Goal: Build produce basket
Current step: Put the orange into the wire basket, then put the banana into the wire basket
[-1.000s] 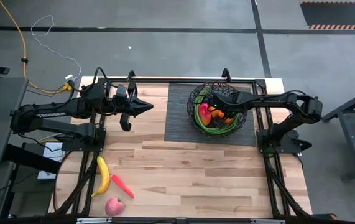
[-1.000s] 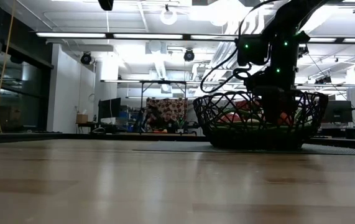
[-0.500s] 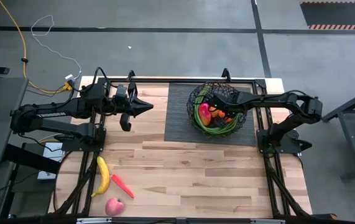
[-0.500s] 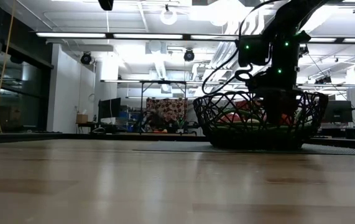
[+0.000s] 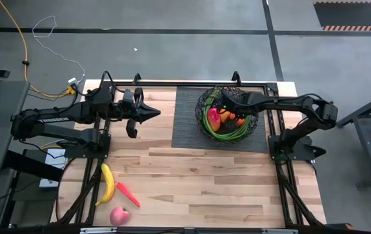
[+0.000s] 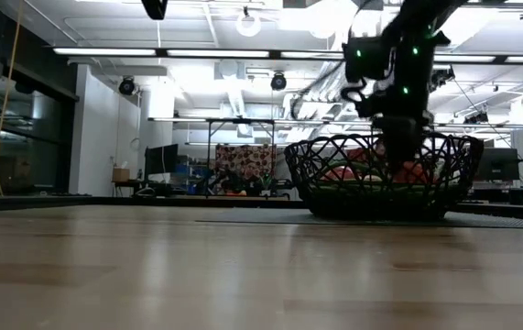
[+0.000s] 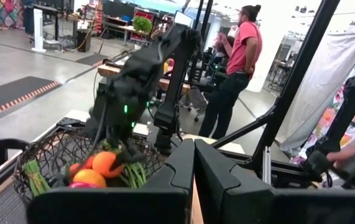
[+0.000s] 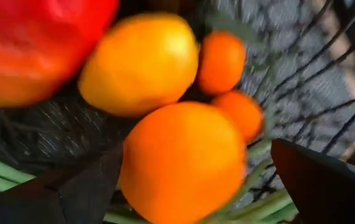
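Note:
The black wire basket (image 5: pixel 227 116) stands on a dark ribbed mat (image 5: pixel 188 123) at the far right. It holds a red pepper (image 8: pixel 34 43), two oranges (image 8: pixel 183 162), small tomatoes (image 8: pixel 222 61) and green beans (image 5: pixel 221 134). My right gripper (image 8: pixel 196 149) is open and points down into the basket, one finger on either side of the nearer orange, apart from it. A banana (image 5: pixel 108 183), a carrot (image 5: pixel 128 194) and an apple (image 5: pixel 119 216) lie on the table at the near left. My left gripper (image 5: pixel 149 112) waits shut and level at the far left.
The basket (image 6: pixel 380 179) rises well above the table in the low view, with my right arm (image 6: pixel 398 101) coming down into it. The bare wood between the mat and the near-left produce (image 5: pixel 198 188) is free. A person (image 7: pixel 236 68) stands beyond the table.
My right gripper has risen a little inside the basket, away from the produce, and has tipped slightly. The produce in the basket stays where it was.

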Robot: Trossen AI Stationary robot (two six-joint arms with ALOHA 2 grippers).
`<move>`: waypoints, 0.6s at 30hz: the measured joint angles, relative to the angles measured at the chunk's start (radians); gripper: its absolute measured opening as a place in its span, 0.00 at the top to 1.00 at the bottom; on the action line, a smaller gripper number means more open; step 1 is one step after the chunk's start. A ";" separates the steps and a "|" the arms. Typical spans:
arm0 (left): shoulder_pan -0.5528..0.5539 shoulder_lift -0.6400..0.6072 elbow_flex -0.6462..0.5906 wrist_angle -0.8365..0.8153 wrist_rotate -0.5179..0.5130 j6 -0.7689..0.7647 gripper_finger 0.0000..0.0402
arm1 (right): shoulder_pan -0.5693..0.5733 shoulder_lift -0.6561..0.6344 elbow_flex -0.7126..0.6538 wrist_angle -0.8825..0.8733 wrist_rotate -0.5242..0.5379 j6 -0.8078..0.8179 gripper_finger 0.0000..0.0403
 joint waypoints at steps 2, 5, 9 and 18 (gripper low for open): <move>0.000 0.000 0.000 -0.003 0.000 0.000 1.00 | 0.000 -0.013 0.038 -0.019 0.005 -0.044 0.01; 0.000 0.000 0.000 -0.001 0.001 0.005 1.00 | 0.000 -0.042 0.094 -0.037 -0.019 -0.102 0.01; 0.002 0.000 0.000 -0.003 0.000 0.008 1.00 | 0.001 -0.128 0.137 -0.035 -0.024 -0.074 0.01; 0.004 0.000 0.000 -0.007 -0.001 0.008 1.00 | 0.068 -0.516 -0.060 0.169 -0.082 0.077 0.01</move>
